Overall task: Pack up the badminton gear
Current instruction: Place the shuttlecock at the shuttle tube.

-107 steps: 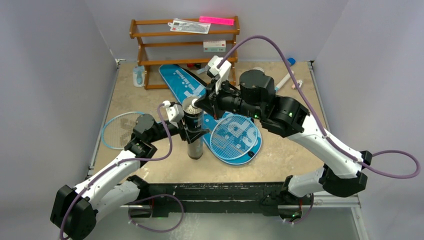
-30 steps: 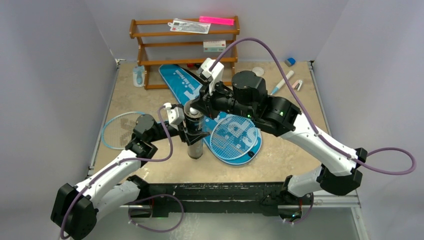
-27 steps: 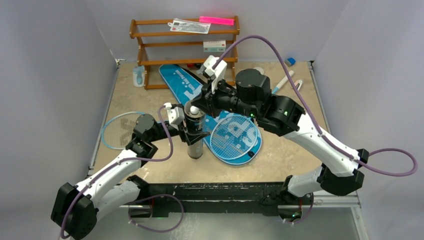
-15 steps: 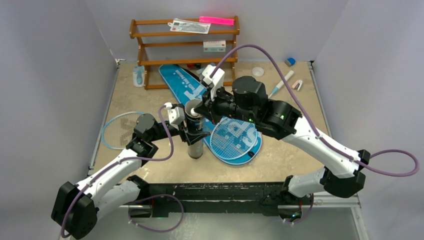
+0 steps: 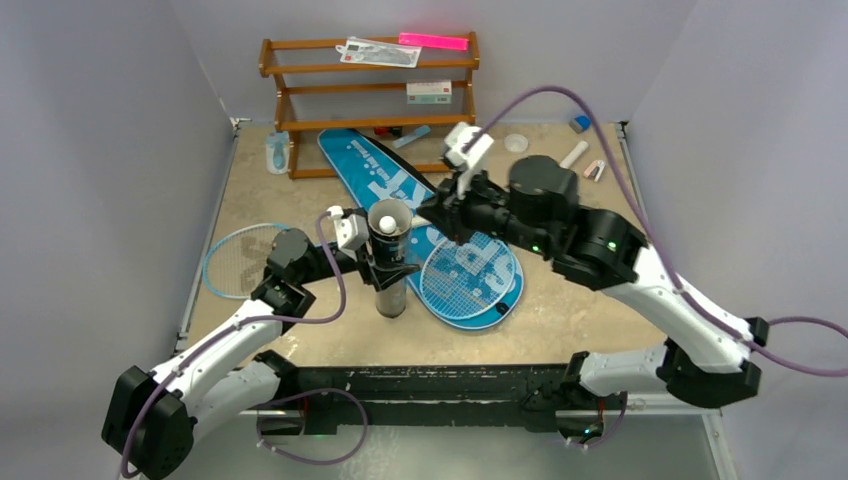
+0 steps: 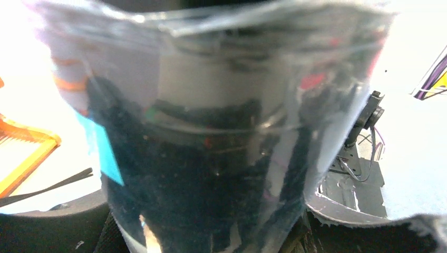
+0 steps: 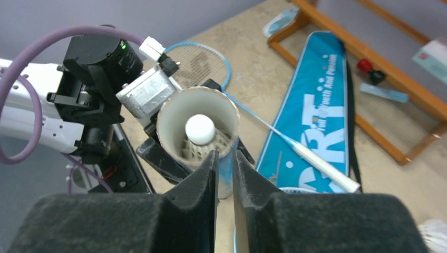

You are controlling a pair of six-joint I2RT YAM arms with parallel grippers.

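My left gripper [image 5: 388, 268] is shut on the black tube [image 5: 389, 285] and holds it upright on the table; the tube fills the left wrist view [image 6: 211, 158]. A white shuttlecock [image 5: 387, 222] sits in its open mouth, cork up, also in the right wrist view [image 7: 200, 129]. My right gripper [image 5: 432, 212] hangs just right of the tube's rim [image 7: 168, 121], empty, its jaws a narrow gap apart [image 7: 225, 153]. The blue SPORT bag [image 5: 372, 172] lies flat behind. One racket [image 5: 470, 272] lies on it, the other [image 5: 240, 258] lies at the left.
The wooden rack [image 5: 370, 90] stands at the back wall, with a pale-blue bottle [image 5: 277, 152] by its left foot. A small white round thing [image 5: 516, 143], the white handle of the racket on the bag and small bits [image 5: 596, 170] lie at the back right.
My right gripper has pulled back to the right, off the tube's top. The shuttlecock now shows in the tube's mouth. The left arm has held still.
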